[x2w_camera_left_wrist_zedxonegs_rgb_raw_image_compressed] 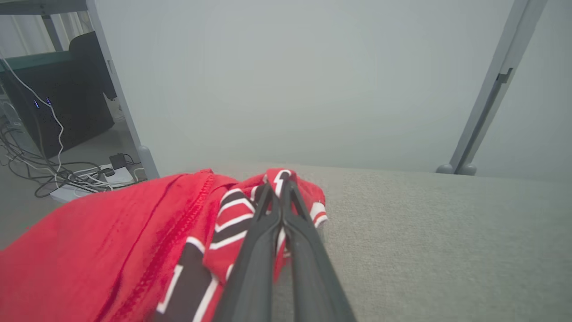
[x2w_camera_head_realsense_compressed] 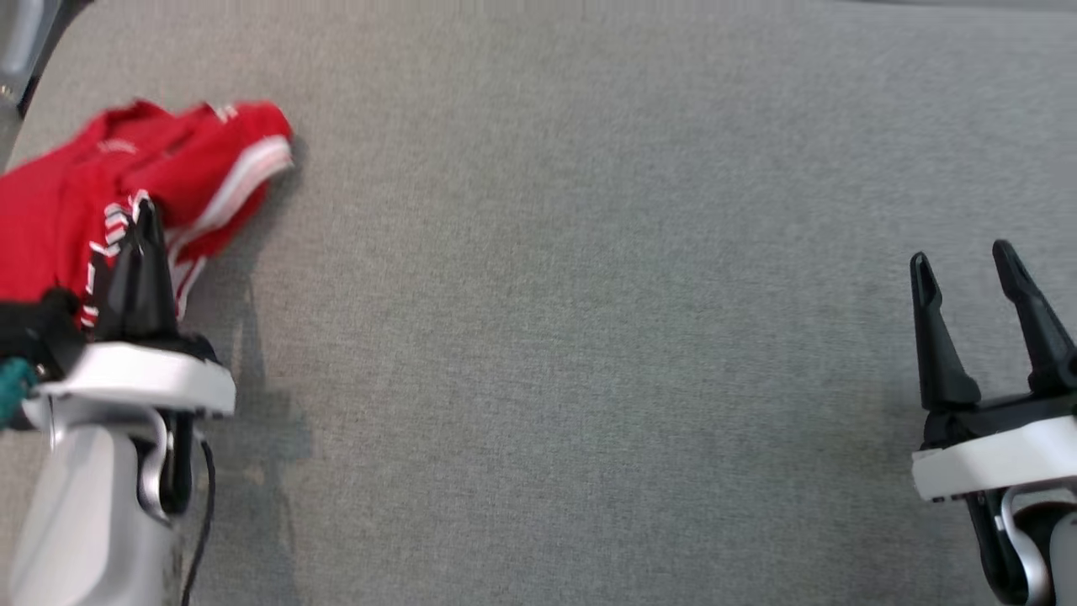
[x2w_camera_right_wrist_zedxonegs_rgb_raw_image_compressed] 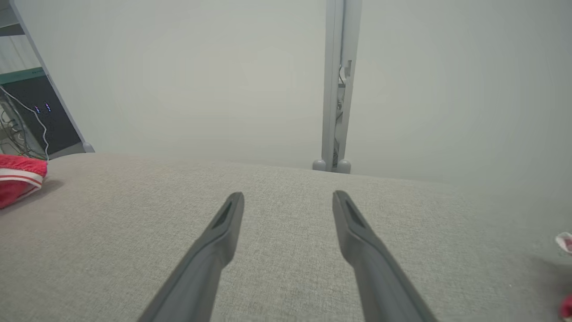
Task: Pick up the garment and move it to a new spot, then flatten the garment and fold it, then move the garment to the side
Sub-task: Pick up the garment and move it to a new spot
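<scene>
Grey table (x2w_camera_head_realsense_compressed: 589, 337) | left gripper (x2w_camera_left_wrist_zedxonegs_rgb_raw_image_compressed: 278, 185) apparently pinching red garment (x2w_camera_head_realsense_compressed: 59, 202) | right gripper (x2w_camera_right_wrist_zedxonegs_rgb_raw_image_compressed: 288, 197) spread

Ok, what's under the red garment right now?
The red garment lies bunched on the grey cloth surface, which shows beside it. The left gripper is shut on its striped edge. Anything beneath the folds is covered.

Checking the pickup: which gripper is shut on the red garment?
The left gripper: fingers pinched together on the red garment; the right gripper stands open.
</scene>
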You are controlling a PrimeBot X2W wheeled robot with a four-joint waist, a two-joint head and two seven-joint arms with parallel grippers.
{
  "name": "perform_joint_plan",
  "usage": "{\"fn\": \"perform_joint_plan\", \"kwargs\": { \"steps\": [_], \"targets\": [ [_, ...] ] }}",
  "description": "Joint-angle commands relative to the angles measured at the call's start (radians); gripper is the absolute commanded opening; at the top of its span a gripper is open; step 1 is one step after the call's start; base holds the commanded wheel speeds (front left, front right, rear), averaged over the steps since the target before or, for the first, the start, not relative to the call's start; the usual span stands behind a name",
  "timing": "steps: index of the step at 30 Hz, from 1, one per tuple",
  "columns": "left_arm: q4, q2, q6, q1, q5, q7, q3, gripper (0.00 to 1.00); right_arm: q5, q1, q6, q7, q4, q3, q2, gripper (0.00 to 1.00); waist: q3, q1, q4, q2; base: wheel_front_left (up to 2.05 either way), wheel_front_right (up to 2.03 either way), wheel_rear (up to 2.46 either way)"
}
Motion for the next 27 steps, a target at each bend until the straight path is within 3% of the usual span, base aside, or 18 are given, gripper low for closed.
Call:
{"fn": "perform_joint_plan", "kwargs": {
  "steps": [1,15,27],
  "targets": [
    [-0.041,-0.007,0.009,0.053,0.011,0.0,0.002,0.0,0.008,0.017,0.0,-0.011,0.015,0.004,0.0,1.0,-0.063,0.0,-0.037,0.0,0.0,0.0,0.0],
    [-0.368,-0.067,0.046,0.37,0.035,0.083,-0.072,0.0,0.036,0.103,0.0,-0.039,0.057,-0.003,0.026,1.0,-0.184,0.0,-0.122,0.0,0.0,0.0,0.0],
    [-0.461,-0.074,-0.006,0.278,0.053,0.146,-0.197,0.0,0.054,0.08,0.0,-0.055,0.055,0.018,0.043,1.0,-0.135,0.0,-0.273,0.0,0.0,0.0,0.0]
  ]
}}
